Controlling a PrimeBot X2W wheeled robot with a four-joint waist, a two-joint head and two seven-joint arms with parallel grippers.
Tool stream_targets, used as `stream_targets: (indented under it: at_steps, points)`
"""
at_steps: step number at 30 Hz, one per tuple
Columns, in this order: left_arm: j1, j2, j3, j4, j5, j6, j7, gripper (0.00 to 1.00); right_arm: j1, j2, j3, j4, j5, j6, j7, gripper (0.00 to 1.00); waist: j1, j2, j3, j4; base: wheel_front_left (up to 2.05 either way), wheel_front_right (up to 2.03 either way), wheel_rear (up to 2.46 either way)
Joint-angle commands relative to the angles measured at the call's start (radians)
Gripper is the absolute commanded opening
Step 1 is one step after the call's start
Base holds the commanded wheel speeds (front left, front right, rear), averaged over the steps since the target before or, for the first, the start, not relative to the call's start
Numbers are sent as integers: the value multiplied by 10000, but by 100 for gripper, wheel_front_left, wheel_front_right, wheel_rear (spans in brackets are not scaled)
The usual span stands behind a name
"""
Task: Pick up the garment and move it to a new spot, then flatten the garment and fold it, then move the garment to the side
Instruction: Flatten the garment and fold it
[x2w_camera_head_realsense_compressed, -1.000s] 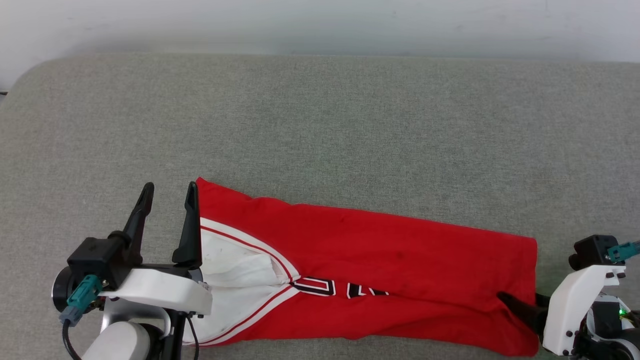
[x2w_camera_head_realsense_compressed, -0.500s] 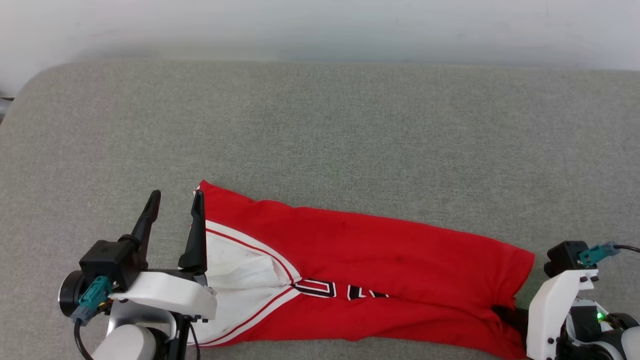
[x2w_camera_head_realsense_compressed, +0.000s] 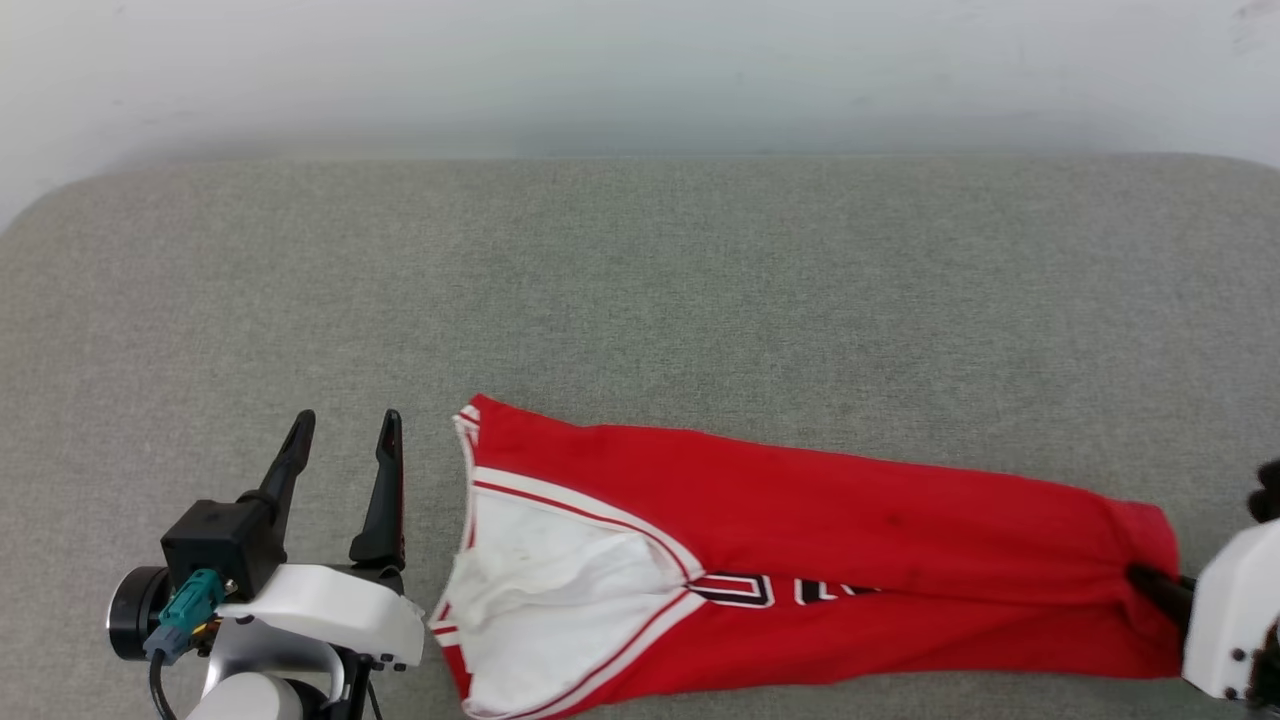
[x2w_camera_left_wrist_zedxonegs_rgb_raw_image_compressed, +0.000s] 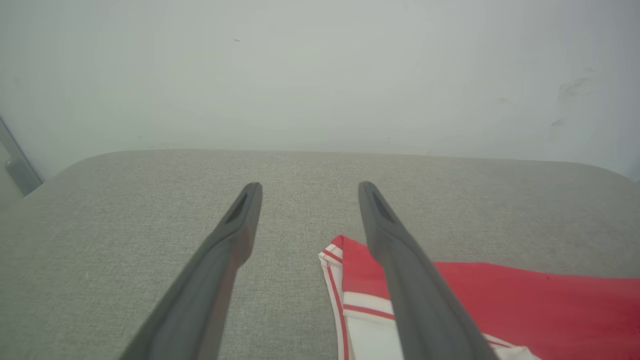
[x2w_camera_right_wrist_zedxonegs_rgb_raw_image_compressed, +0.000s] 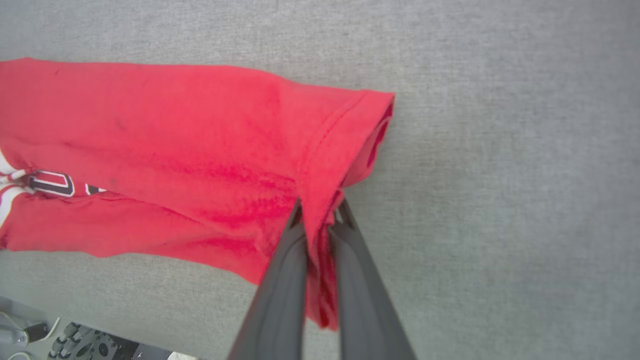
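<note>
At the garment's red hem end, my right gripper (x2w_camera_right_wrist_zedxonegs_rgb_raw_image_compressed: 317, 216) is pinching a fold of cloth, jaws nearly closed on it. My left gripper (x2w_camera_head_realsense_compressed: 345, 430) is hovering with jaws spread wide, gripping nothing, just beside the white-sleeved end and apart from it. I am seeing the garment (x2w_camera_head_realsense_compressed: 800, 540) lying as a long folded band along the near edge of the grey cushion (x2w_camera_head_realsense_compressed: 640, 280), black lettering partly showing.

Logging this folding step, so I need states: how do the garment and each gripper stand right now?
garment: folded into a long strip, lying on the gray surface, one end pinched.
left gripper: open, empty, beside the sleeve end, apart from it.
right gripper: shut on the garment's hem end.
</note>
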Motion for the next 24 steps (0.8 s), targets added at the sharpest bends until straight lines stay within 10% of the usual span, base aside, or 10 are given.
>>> stream_targets:
  at_steps: [1,10,24]
  points:
    - [79,47,-17,-38,13,36,3,100,235,-53,-328,-72,-77,-11,70,0,0,0,-75,-59,0,0,0]
    - [179,117,-62,-162,-31,94,98,100,118,457,-1186,-646,1061,-9,266,0,0,0,-152,-213,0,0,0]
    - [-323,-104,-210,34,-75,-240,-82,100,-650,2642,724,-1261,5328,-8,1315,0,0,0,143,565,0,0,0]
